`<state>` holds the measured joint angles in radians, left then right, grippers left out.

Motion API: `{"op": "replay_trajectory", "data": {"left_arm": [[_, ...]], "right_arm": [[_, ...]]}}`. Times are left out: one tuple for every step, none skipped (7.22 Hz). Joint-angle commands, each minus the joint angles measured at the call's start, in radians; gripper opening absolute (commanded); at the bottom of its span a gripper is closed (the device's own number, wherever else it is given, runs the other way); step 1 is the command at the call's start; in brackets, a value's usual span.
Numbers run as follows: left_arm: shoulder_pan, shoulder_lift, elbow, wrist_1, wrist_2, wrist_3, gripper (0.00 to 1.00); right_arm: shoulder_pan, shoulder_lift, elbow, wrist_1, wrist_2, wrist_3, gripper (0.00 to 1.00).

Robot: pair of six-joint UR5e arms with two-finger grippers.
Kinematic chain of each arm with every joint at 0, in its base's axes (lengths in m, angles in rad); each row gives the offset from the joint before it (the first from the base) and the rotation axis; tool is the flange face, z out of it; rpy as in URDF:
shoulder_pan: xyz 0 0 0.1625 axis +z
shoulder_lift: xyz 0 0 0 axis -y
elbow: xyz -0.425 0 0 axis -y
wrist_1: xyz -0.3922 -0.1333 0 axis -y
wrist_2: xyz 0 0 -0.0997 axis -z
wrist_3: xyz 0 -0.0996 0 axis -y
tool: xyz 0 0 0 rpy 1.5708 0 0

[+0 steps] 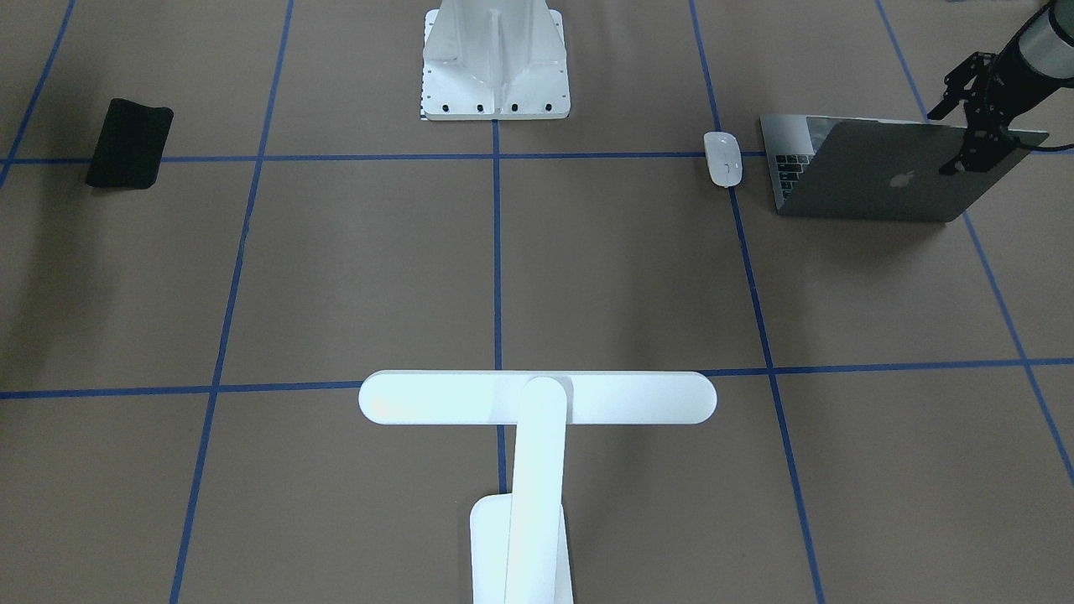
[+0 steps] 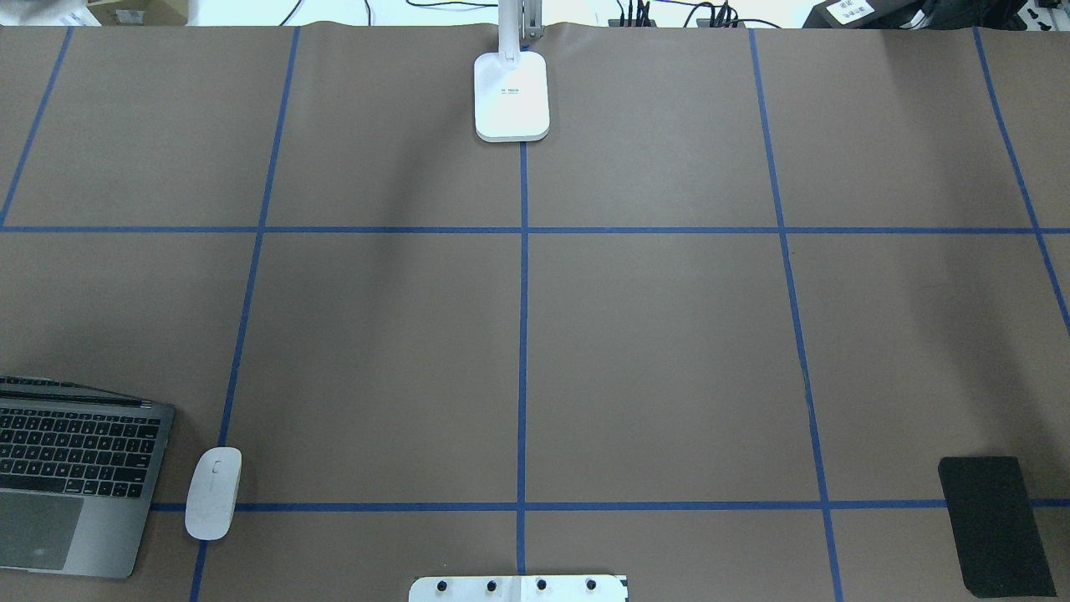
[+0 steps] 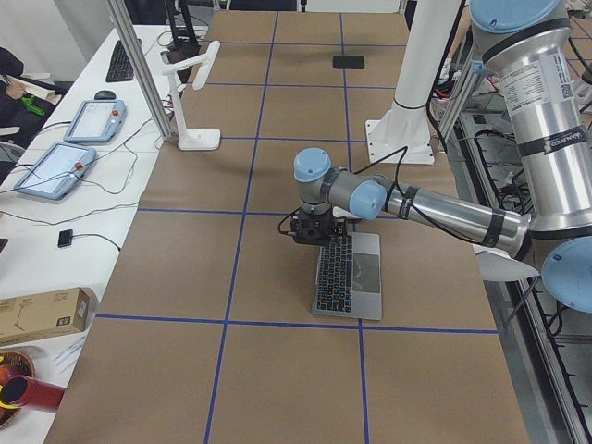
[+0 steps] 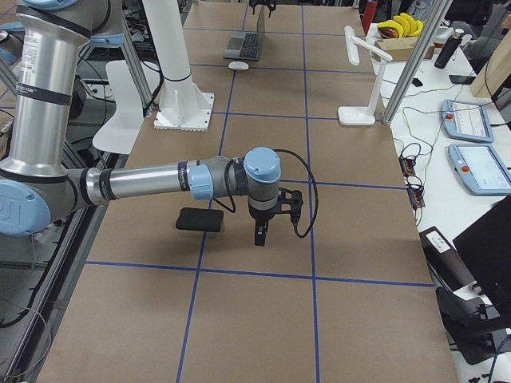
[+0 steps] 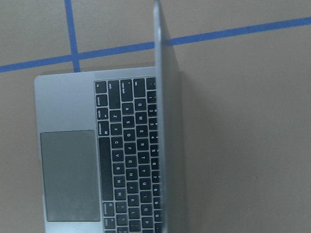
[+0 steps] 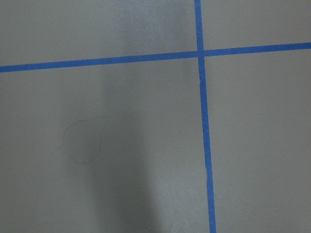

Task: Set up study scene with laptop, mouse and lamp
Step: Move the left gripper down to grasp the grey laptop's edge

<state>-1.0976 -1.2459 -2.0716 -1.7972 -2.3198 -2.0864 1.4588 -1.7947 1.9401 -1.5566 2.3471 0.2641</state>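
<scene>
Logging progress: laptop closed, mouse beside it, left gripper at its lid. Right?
No: the laptop is open, lid raised, as the front-facing view shows. The mouse lies beside it and the left gripper is at its lid.

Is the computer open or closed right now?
Open. On the laptop the lid stands up from the base, and the keys and trackpad show.

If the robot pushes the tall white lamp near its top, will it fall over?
It could well tip: the lamp stands tall on a small flat base, with a long bar head up high. Pushed low at the base, it would more likely slide on the brown paper. It looks stiff, not floppy.
</scene>
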Motion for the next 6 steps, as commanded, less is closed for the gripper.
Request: {"op": "replay_trajectory", "data": {"left_arm": [[0.028,-0.003,0.042,-0.090,0.013,-0.067,1.00],[0.030,-0.006,0.036,-0.093,0.011,-0.073,1.00],[0.031,-0.006,0.034,-0.112,0.010,-0.096,0.98],[0.048,-0.006,0.034,-0.120,0.011,-0.115,0.79],[0.048,-0.006,0.034,-0.120,0.011,-0.113,0.22],[0.048,-0.006,0.034,-0.120,0.011,-0.109,0.00]], "right_arm": [[0.000,-0.006,0.006,0.001,0.001,0.000,1.00],[0.000,-0.008,0.006,0.001,0.000,0.000,1.00],[0.000,-0.009,0.008,0.001,0.000,0.000,1.00],[0.000,-0.011,0.010,0.001,0.001,0.000,1.00],[0.000,-0.011,0.011,0.001,0.001,0.000,1.00],[0.000,-0.011,0.013,0.001,0.001,0.000,1.00]]}}
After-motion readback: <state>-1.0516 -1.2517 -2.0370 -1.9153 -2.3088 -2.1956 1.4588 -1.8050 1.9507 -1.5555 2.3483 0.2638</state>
